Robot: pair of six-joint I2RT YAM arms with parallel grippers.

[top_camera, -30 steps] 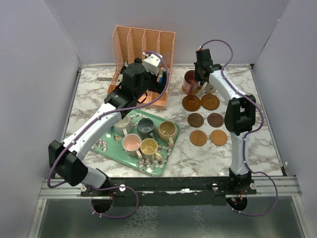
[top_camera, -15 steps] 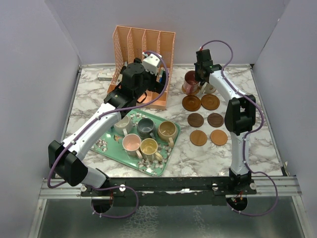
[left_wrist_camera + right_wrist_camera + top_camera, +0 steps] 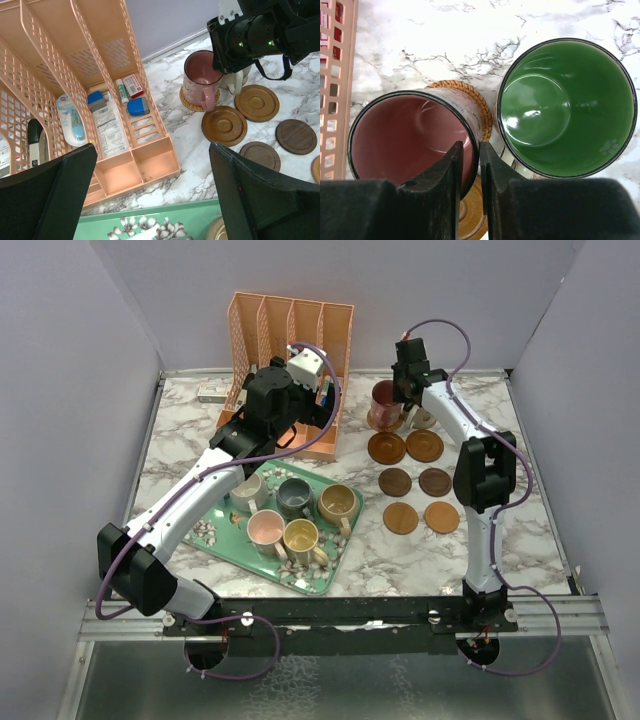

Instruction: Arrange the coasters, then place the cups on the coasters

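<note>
Desk organiser (image 3: 290, 335) at upper centre; below it, a tray (image 3: 225, 537) holding five mugs (image 3: 300, 536). Right of the tray six coasters (image 3: 395, 482) lie in pairs, two mugs (image 3: 384, 405) behind them.

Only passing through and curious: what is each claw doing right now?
Left claw: open, holding nothing.
Right claw: nearly closed astride the rim of the maroon mug; whether it grips cannot be told.
</note>
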